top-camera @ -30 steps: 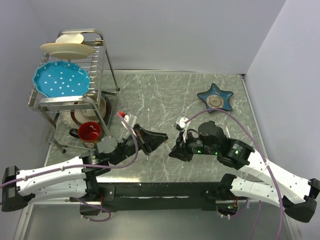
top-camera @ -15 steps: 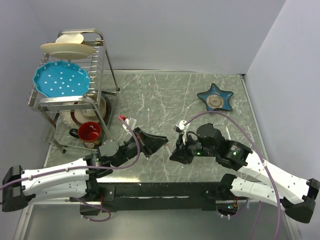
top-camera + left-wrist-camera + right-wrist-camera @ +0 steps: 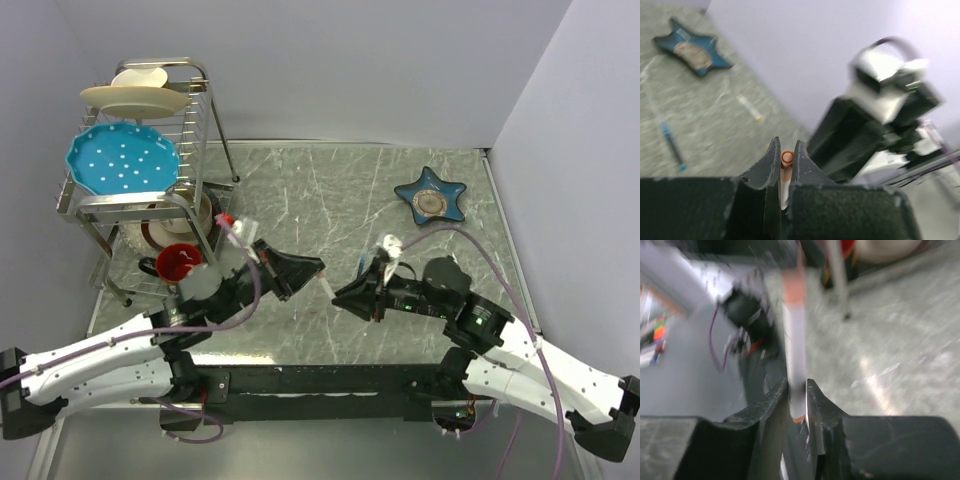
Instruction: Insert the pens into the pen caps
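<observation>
From above, the left gripper point(image 3: 320, 266) and the right gripper point(image 3: 339, 294) pointed at each other over the middle of the grey marbled table point(image 3: 330, 190), their tips near but apart, with a thin pale stick, probably the white pen point(image 3: 327, 285), between them. Whether either one was clamped could not be told from that height. A dish rack point(image 3: 200, 110) holding a blue plate point(image 3: 122, 158) and a red mug point(image 3: 180, 264) stood at the far left, and a star-shaped dish point(image 3: 432, 197) lay at the far right. In the left wrist view, the left gripper point(image 3: 786, 150) had its fingers point(image 3: 771, 161) pressed together on an orange cap point(image 3: 786, 159), the cap's open round end facing outward. The blurred right arm point(image 3: 875, 125) filled the right side just beyond it. On the table point(image 3: 715, 130) farther off lay a blue pen point(image 3: 671, 142) and a second white pen point(image 3: 749, 107) with a yellow-orange end, apart from each other, with the star-shaped dish point(image 3: 690, 47) behind them. In the right wrist view, the right gripper point(image 3: 797, 385) pinched the white pen point(image 3: 795, 340) low on its barrel between its fingers point(image 3: 774, 401). The pen stood straight out from the tips, an orange band near its far end and a bit of orange showing at the near end. The view was heavily blurred; the left arm point(image 3: 747, 315) showed as a dark shape behind the pen.
</observation>
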### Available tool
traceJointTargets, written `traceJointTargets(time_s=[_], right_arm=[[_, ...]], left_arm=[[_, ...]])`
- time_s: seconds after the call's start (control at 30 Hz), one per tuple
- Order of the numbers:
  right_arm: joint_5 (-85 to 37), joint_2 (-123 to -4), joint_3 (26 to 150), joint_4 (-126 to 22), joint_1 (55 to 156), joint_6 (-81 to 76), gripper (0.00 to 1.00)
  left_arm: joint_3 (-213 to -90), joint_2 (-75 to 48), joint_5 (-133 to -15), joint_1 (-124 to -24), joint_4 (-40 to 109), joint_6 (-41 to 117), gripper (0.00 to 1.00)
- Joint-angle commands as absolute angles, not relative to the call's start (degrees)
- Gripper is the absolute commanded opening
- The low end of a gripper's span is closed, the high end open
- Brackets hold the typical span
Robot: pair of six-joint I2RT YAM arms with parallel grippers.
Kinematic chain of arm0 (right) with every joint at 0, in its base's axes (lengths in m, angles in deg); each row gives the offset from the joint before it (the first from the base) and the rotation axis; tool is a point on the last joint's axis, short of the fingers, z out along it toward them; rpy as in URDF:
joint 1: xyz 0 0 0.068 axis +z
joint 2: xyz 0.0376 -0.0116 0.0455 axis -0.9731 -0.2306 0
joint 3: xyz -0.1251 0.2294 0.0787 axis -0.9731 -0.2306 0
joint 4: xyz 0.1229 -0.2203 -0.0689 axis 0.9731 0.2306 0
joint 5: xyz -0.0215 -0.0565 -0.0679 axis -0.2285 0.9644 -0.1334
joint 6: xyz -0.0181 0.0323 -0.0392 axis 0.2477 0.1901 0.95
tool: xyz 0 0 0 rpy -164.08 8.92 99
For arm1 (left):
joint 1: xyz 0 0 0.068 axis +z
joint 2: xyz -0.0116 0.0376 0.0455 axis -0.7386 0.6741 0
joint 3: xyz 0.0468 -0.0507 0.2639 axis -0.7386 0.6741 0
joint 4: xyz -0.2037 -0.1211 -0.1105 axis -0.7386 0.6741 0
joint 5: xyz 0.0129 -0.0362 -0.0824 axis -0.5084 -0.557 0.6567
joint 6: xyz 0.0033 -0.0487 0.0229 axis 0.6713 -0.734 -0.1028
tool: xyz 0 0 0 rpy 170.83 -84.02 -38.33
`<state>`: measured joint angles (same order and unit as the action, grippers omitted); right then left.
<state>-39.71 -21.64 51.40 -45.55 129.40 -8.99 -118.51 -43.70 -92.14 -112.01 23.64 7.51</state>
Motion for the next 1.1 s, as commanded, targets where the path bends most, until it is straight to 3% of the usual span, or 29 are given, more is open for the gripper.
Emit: traceJointTargets(time_s=[0.0,0.17,0.3,0.4,0.63,0.87,0.97,1.07], right_arm=[[-34.6,-13.1,47.9,-60.0,127.7,-11.6,0.37],[-29.8,-2.6,43.4,-49.6,127.8,-13.2,0.48],[-27.8,1.8,42.9,-46.3,127.9,-17.1,0.67],[-24.7,3.1,43.4,-44.4,127.8,-17.2,0.74],[-19.6,3.0,46.2,-40.0,127.8,-18.9,0.75],[-18.0,3.9,46.4,-34.9,127.8,-17.9,0.75],[-16.6,6.1,46.2,-34.7,127.8,-18.5,0.75],[-13.4,5.8,48.1,-31.7,127.8,-18.0,0.75]], left_arm=[[-125.2,-34.1,-79.4,-105.5,39.6,12.2,0.01],[-135.0,-20.8,-82.0,-103.7,44.4,21.8,0.01],[-141.6,-11.5,-83.9,-99.6,44.8,23.2,0.01],[-144.2,-5.1,-82.7,-96.1,42.2,22.7,0.01],[-153.6,12.9,-80.6,-91.7,43.2,23.1,0.01],[-160.6,23.0,-82.0,-90.0,48.9,23.9,0.03],[-160.2,24.0,-81.8,-89.4,48.3,23.1,0.07],[-159.1,24.0,-78.7,-88.5,47.0,22.1,0.23]])
